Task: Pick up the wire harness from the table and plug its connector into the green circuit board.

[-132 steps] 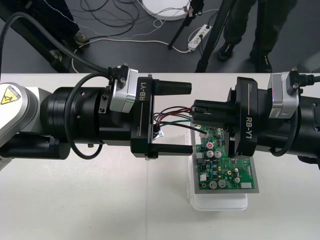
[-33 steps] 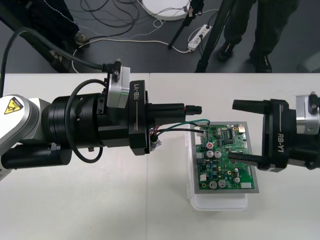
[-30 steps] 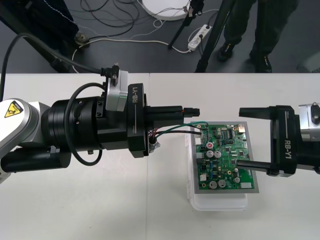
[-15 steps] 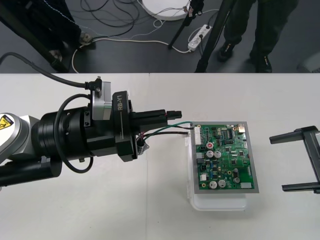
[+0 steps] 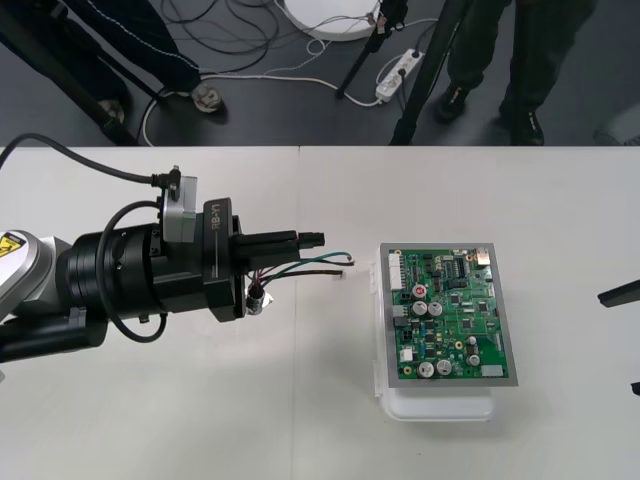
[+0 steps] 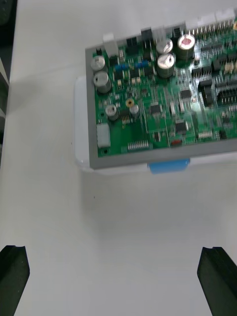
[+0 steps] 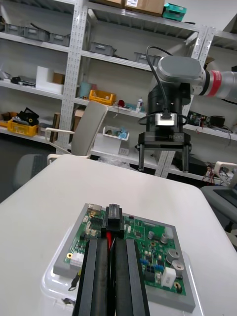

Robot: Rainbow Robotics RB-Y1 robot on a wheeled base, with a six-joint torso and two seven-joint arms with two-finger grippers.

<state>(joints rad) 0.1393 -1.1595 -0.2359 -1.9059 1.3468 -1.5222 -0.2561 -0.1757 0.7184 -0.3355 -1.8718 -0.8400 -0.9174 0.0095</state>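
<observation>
Your left pincer (image 5: 312, 239) is clamped tight on the wire harness (image 7: 112, 218), plug at its fingertips, short of the green circuit board (image 5: 455, 320). Your right pincer (image 6: 116, 256) stands wide open, holding nothing, with the board just ahead.

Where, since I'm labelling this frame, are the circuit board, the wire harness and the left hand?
green circuit board (image 5: 450, 315), front view, middle of the board.
wire harness (image 7: 112, 219), left wrist view, its black plug.
left hand (image 5: 298, 240), front view, between its shut fingertips.
</observation>
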